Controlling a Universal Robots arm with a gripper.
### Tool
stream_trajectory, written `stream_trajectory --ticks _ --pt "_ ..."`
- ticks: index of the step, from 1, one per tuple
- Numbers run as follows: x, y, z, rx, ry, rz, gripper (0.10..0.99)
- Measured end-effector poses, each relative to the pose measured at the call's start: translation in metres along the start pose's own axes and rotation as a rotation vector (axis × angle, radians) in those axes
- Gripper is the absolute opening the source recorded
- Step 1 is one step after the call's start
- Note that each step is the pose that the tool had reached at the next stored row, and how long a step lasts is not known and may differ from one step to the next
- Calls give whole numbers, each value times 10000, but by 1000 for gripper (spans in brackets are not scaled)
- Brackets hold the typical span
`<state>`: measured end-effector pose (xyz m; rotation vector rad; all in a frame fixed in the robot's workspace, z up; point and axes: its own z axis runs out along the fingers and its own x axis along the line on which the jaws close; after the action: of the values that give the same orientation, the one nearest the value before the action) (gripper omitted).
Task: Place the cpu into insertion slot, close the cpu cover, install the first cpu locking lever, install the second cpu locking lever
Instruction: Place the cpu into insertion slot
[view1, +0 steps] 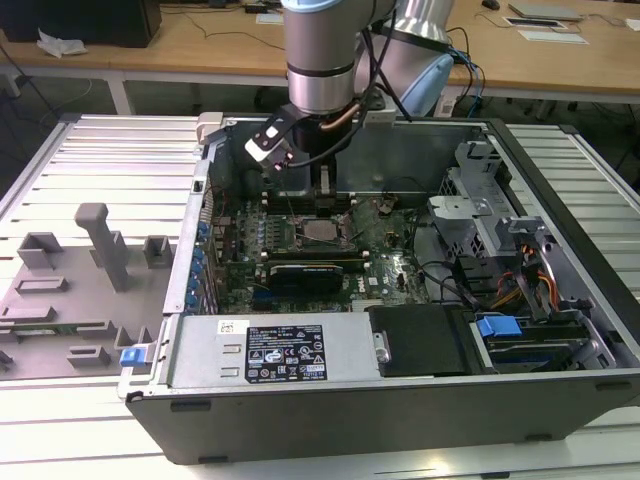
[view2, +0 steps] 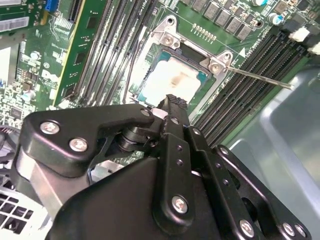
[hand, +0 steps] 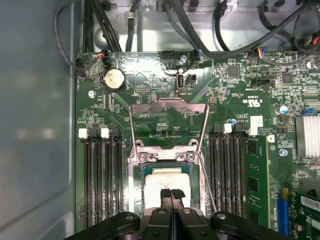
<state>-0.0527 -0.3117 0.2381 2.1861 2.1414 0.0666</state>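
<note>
Cpu (hand: 161, 180) (socketed) just beneath pincer (hand: 172, 193)

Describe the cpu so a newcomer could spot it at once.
Inside the open computer case, find the green motherboard and its two banks of black memory slots. Between them, below the gripper, sits the cpu: a flat square with a solid pale silvery top, unlike the hollow frame of the cpu cover beside it.
</note>
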Motion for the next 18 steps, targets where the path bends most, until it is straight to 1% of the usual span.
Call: stream_trajectory --ticks 7,9,10,18 --pt "-3 11 -119 0 0 0 106" --pt "-4 14 -157 1 0 1 106" --pt "-5 17 -189 1 0 0 106" --pt "-5 18 -203 1 0 0 106"
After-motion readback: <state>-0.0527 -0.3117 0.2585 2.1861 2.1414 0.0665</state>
